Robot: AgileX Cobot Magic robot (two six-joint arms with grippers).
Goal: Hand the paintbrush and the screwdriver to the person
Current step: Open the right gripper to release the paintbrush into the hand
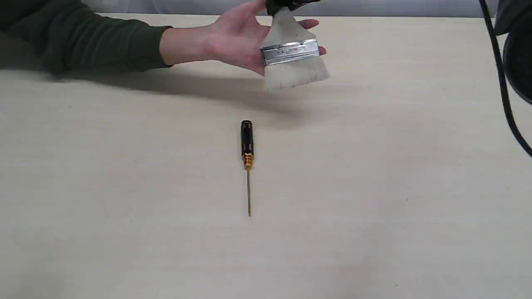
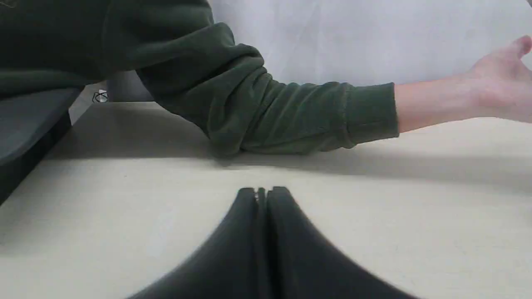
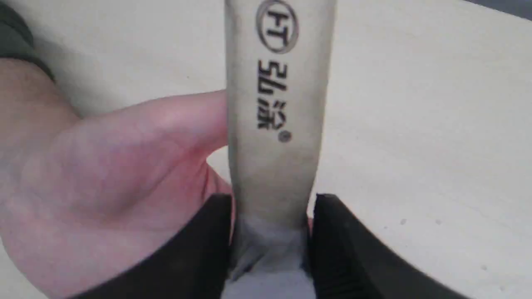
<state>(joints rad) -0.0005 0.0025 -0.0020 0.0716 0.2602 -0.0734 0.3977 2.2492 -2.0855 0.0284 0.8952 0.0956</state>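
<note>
Right gripper (image 3: 272, 205) clamped on the pale wooden handle of the paintbrush (image 1: 291, 52), which hangs bristles-down over the far part of the table (image 1: 124, 187), in front of the person's hand (image 1: 237, 39), palm open; whether they touch cannot be told. Screwdriver (image 1: 247, 145) lies flat at mid-table, shaft toward the near edge, apart from the brush. Left gripper (image 2: 262, 192) empty, fingers pressed together, well above the table near the green sleeve (image 2: 291, 112).

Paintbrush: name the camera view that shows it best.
Exterior view: the paintbrush shows ferrule and bristles by the person's hand. Right wrist view shows only its printed handle in the right claw; left wrist view, nothing.
</note>
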